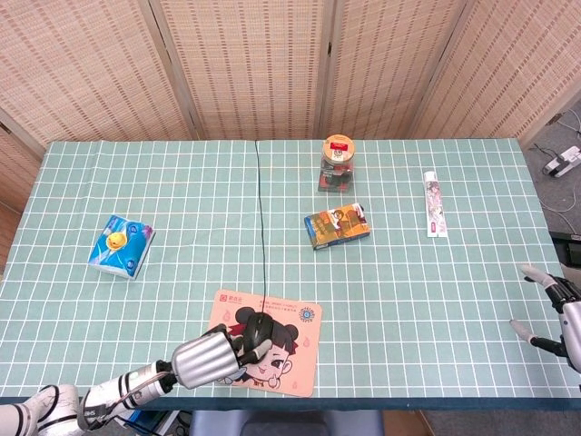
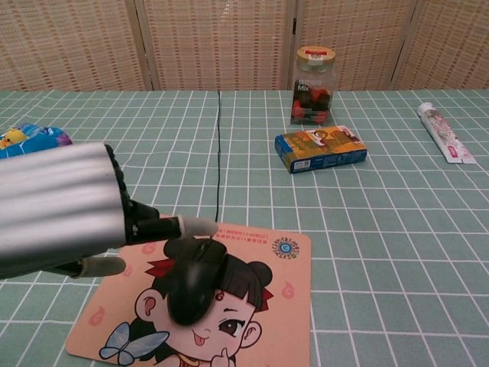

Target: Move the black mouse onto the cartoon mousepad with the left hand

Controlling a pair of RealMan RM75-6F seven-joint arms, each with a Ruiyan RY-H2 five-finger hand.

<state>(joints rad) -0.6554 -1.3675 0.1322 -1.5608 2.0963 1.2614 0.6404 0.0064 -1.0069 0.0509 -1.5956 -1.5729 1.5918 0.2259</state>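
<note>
since the black mouse (image 2: 192, 279) sits on the cartoon mousepad (image 2: 260, 306), task looks basically done; left hand (image 2: 61, 210) fingers apart, holding nothing, just needs to clear off.

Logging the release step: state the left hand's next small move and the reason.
Probably draw the left hand back toward the table edge. The black mouse lies on the cartoon mousepad, and the fingers are spread off it.

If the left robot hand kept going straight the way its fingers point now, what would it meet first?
Most likely the black mouse on the cartoon mousepad: the left robot hand sits just left of it, fingertips aimed over its rear, though depth is unclear.
</note>
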